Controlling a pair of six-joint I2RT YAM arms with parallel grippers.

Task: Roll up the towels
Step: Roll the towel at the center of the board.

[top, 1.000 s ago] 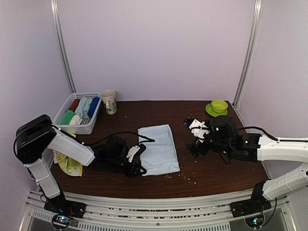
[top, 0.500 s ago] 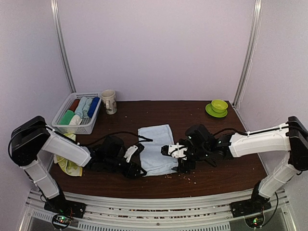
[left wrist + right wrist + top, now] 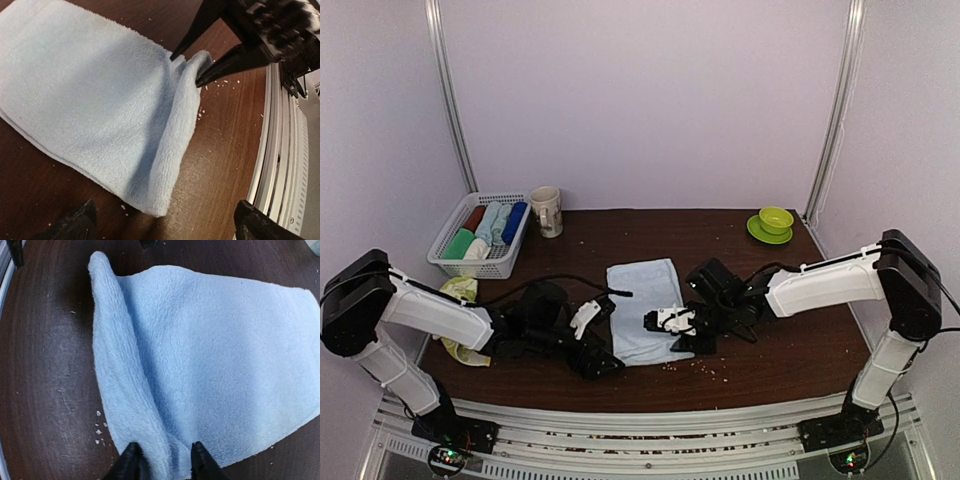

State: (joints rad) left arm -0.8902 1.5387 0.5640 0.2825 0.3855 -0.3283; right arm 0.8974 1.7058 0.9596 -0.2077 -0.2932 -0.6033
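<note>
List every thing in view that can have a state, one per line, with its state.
pale blue towel, unrolled, near edge pinched up
yellow-green towel, crumpled, unrolled
left gripper, open
right gripper, shut on pale blue towel's near edge
basket, holding rolled towels
mug, upright
green cup, upright

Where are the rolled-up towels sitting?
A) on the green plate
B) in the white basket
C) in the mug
B: the rolled towels lie side by side inside the white basket at the table's back left corner, right beside the mug.
</note>
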